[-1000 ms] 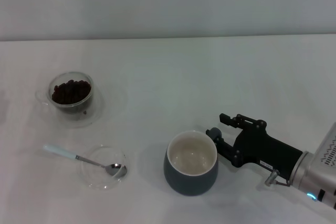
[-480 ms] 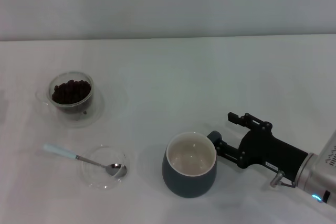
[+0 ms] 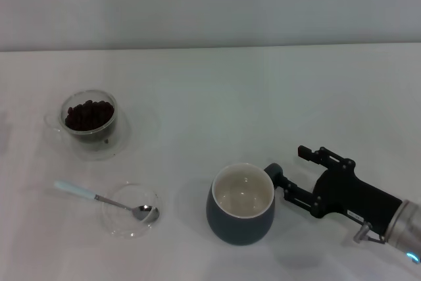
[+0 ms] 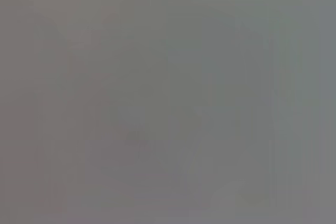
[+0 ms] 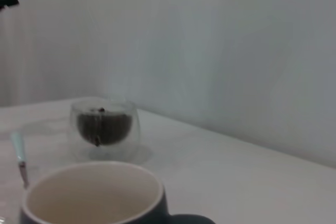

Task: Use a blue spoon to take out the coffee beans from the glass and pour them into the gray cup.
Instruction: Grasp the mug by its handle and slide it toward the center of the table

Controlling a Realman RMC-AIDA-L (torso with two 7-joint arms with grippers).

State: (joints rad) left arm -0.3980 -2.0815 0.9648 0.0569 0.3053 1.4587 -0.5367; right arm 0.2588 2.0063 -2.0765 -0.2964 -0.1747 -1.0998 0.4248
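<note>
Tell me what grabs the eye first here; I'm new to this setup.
The dark blue-gray mug with a cream inside stands front and centre, the right gripper beside its handle with jaws open. Far left, a clear glass of dark coffee beans stands behind a pale-blue-handled spoon resting in a shallow glass dish.

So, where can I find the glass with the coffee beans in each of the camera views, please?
Head view: the glass stands at the far left of the table, beyond the blue spoon.
Left wrist view: not in it; this picture shows only gray.
Right wrist view: the glass stands left of centre, behind the cup.
Shared landmark: the gray cup, which the glass lies beyond in the right wrist view.
</note>
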